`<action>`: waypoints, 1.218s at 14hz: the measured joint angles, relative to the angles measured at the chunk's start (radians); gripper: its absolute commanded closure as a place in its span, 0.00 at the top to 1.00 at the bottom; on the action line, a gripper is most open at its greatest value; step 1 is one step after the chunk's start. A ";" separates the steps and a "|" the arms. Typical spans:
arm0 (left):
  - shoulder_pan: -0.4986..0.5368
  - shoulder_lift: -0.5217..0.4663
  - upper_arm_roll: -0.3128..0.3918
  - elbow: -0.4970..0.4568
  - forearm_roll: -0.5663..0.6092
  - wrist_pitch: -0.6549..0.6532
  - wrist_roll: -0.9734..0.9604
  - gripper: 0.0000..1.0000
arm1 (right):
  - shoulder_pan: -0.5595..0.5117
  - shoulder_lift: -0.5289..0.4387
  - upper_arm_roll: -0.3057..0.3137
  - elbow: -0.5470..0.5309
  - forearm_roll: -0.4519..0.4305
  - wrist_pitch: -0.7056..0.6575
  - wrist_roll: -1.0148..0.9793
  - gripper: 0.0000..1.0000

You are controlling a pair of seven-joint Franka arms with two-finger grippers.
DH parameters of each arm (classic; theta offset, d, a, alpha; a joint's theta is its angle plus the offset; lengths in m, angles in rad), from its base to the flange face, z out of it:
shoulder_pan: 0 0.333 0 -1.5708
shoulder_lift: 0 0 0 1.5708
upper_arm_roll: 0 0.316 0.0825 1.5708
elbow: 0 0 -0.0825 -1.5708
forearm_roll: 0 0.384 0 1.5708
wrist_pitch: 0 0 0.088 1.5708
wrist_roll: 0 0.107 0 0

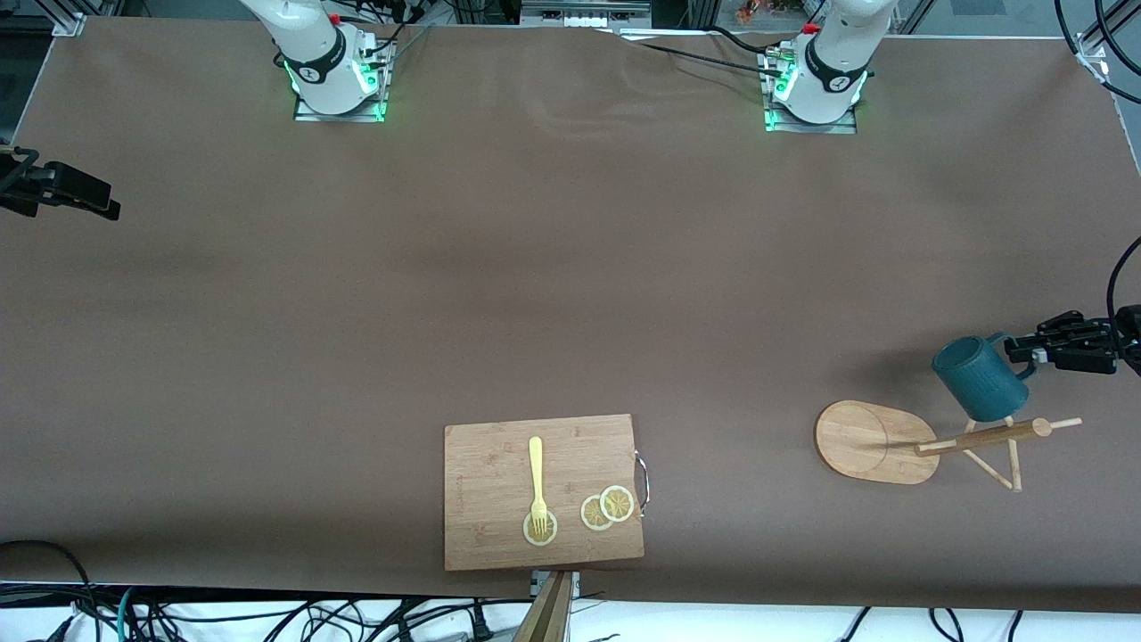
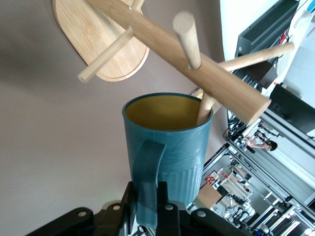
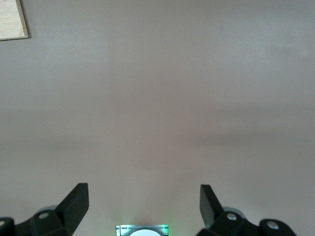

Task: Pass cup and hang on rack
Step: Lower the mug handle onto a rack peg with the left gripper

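Left end effector (image 2: 147, 209) over brown table (image 1: 535, 267).

Ribbed glossy cup (image 2: 167, 147), wooden rack (image 1: 878, 441)

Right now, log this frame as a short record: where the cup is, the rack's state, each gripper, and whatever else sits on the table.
cup: teal cup held by its handle, in the air beside the rack's pegs, mouth tilted toward them
rack: wooden rack, base on the table at the left arm's end; one peg tip shows at the cup's mouth
left gripper: left gripper shut on the cup's handle
right gripper: right gripper open, empty, waiting over bare table
other items: cutting board with a yellow fork and lemon slices
hung yet: no
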 measured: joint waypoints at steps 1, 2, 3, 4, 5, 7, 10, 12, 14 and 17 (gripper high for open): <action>-0.004 0.008 0.000 0.010 0.000 0.000 -0.014 0.00 | 0.000 0.000 0.000 0.000 0.000 0.000 0.000 1.00; -0.009 0.013 0.000 0.017 0.000 0.000 -0.026 0.00 | 0.000 0.000 0.000 0.000 0.000 0.000 0.000 1.00; -0.014 0.018 0.000 0.022 0.000 0.000 -0.031 0.00 | 0.000 0.000 0.000 0.000 0.000 0.000 0.000 1.00; -0.020 0.023 0.000 0.026 0.000 0.000 -0.036 0.03 | 0.000 0.000 0.000 0.000 0.000 0.000 0.000 1.00; -0.024 0.025 0.000 0.029 0.000 0.000 -0.039 0.55 | 0.000 0.000 0.000 0.000 0.000 0.000 0.000 1.00; -0.026 0.026 0.000 0.031 0.000 0.000 -0.042 1.00 | 0.000 0.000 0.000 0.000 0.000 0.000 0.000 1.00; -0.026 0.026 0.002 0.035 0.014 -0.002 -0.041 1.00 | 0.000 0.000 0.000 0.000 0.000 0.000 0.000 1.00; -0.026 0.026 0.002 0.039 0.036 -0.003 -0.041 1.00 | 0.000 0.000 0.000 0.000 0.000 0.000 0.000 1.00; -0.026 0.026 0.002 0.044 0.042 -0.005 -0.041 1.00 | 0.000 0.000 0.000 0.000 0.000 0.000 0.000 1.00; -0.031 0.017 -0.015 0.060 0.136 -0.020 -0.041 1.00 | -0.001 0.000 0.000 0.000 0.000 0.000 0.000 1.00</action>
